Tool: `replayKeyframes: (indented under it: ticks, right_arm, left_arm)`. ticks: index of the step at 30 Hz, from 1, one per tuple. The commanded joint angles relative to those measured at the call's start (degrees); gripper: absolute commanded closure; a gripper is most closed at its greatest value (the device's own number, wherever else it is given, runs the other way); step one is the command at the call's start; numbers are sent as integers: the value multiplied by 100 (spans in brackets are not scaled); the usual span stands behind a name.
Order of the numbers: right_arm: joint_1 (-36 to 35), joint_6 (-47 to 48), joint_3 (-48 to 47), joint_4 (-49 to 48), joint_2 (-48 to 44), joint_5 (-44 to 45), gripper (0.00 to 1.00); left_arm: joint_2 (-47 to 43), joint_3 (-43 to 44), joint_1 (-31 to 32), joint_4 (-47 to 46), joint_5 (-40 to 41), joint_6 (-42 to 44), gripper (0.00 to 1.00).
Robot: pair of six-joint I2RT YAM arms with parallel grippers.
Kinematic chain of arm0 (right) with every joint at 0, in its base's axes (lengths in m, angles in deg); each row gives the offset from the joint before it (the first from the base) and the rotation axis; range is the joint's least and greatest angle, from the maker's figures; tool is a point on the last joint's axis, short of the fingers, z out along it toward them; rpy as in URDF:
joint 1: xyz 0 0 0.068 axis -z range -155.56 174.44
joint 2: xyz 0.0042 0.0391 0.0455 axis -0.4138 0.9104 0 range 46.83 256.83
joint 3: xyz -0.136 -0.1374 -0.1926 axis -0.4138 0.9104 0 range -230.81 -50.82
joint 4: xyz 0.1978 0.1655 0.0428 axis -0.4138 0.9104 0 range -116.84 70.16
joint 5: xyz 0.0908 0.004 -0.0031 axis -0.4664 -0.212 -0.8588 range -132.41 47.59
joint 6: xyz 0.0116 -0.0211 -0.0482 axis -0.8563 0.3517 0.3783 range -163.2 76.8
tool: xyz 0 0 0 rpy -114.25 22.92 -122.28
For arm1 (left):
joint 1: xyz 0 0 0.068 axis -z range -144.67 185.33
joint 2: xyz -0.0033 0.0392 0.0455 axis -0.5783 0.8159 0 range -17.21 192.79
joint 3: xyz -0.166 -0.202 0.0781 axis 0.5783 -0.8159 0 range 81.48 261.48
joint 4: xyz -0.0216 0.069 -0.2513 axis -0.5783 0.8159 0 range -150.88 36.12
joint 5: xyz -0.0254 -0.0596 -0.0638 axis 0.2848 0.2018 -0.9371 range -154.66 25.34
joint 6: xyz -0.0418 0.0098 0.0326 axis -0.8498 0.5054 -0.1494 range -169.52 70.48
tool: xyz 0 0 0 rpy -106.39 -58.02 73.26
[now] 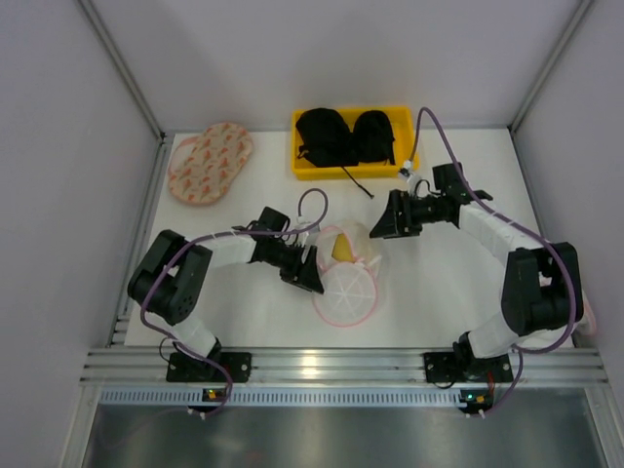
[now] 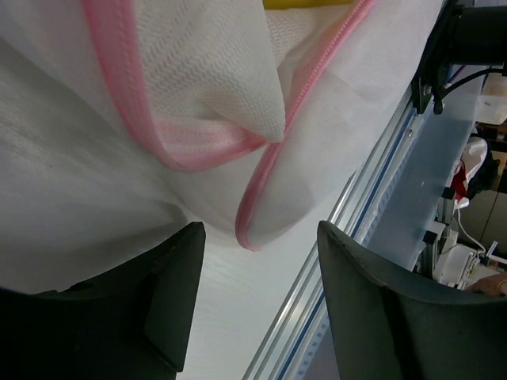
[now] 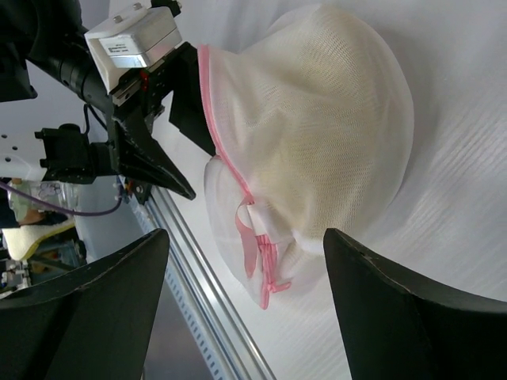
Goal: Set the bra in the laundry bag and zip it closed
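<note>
No readable text, apparently.

laundry bag (image 1: 345,292) 1 | yellow bra (image 1: 341,249) 1 | black bras (image 1: 322,135) 2 | bin (image 1: 322,174) 1 | oval bag (image 1: 210,162) 1

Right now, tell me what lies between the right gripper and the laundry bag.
Only air. The top view shows no table between the right gripper and the laundry bag; the right wrist view agrees.

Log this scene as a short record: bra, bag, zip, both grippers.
bra: mustard-yellow soft fabric bra, inside the bag
bag: round white mesh laundry bag with pink zip rim
zip: not closed, mouth gaping
left gripper: open, at the bag's left edge
right gripper: open, clear of the bag
</note>
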Motion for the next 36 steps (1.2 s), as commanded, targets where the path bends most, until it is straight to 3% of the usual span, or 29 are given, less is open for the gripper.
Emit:
replayKeyframes:
  ticks: [1,2,6,9,17,21,30,32,36]
  right_arm:
    - [-66,84,-322,-233,61,-7,20]
    - [-75,110,-331,-242,104,-16,20]
    - [-119,312,-497,-120,254,-77,20]
    - [-145,663,-690,153,368,-104,20]
    - [-181,1919,-1201,1084,799,-305,15]
    - [-181,2377,-1472,1462,983,-771,13]
    - [-207,3010,-2316,1726,1818,-1167,15]
    - [-198,3169,-2658,1919,2108,-1211,15]
    - [-321,3660,-3178,2499,2565,-1229,14]
  left_arm:
    - [257,5,-4,-769,-385,-206,36]
    - [275,14,-4,-795,-420,-224,40]
    - [39,93,-13,-717,-578,-146,86]
    - [-347,373,-4,11,-649,178,100]
    - [-595,2051,-4,2383,-657,1699,100]
    - [149,3167,-4,4077,-745,2927,100]
    - [2083,5532,-171,6665,-816,5468,100]
    - [2384,6058,-329,7149,-816,5690,100]
    - [2920,6612,-584,7159,-816,5586,100]
